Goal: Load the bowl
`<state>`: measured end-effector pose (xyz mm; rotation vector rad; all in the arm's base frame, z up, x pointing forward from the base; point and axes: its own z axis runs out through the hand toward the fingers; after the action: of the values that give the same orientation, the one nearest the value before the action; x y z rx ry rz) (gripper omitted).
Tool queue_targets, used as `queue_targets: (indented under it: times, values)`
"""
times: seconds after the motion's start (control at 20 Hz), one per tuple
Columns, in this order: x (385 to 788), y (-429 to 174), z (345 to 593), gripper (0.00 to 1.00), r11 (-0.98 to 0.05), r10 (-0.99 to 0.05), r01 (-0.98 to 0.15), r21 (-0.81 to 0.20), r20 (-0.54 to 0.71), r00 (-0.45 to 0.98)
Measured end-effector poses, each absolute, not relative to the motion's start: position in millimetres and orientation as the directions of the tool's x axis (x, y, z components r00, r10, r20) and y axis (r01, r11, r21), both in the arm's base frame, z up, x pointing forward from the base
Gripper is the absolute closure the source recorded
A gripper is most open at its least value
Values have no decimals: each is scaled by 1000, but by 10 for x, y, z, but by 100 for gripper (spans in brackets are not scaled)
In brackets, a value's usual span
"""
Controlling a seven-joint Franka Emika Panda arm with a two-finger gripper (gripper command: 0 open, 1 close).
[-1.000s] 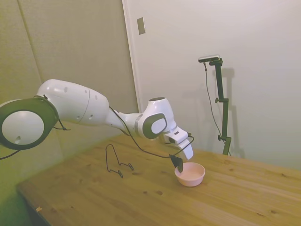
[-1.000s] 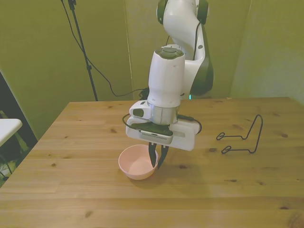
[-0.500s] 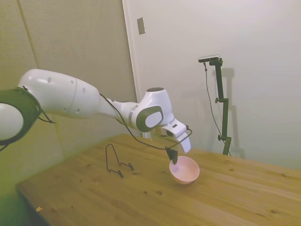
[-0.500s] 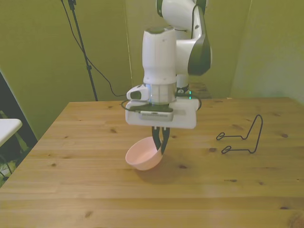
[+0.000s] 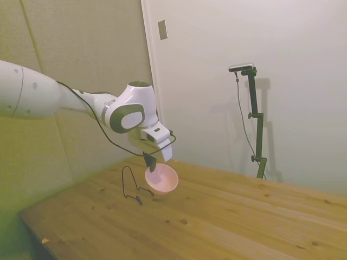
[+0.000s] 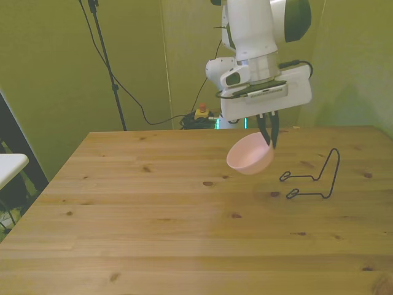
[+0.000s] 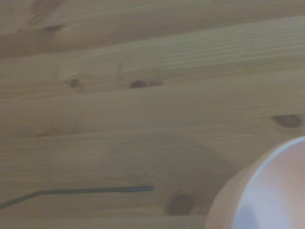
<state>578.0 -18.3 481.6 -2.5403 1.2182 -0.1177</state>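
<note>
Front view: gripper (image 6: 268, 137) pinches the bowl's (image 6: 250, 155) rim, holding it tilted off the table (image 6: 153, 209); the rack (image 6: 313, 177) sits below, just beside the fingers, unloaded.

No readable text, labels or numbers anywhere.

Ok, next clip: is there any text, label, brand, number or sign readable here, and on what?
None can be read.
The bowl, held in the claw, is plain pink with no marking.
The wire rack and the table carry no text.
The wall plate is blank.
</note>
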Motion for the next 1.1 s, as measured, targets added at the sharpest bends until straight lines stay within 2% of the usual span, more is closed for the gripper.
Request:
queue_targets:
  times: [0.35, 0.55, 1.1]
  values:
    - [5775, 212, 4712, 100, -513, -716, -702, -494, -206, 668]
    - [5771, 316, 4681, 100, -516, -685, -676, -526, -221, 694]
    - [5722, 308, 4331, 100, -495, -563, -594, -634, -287, 775]
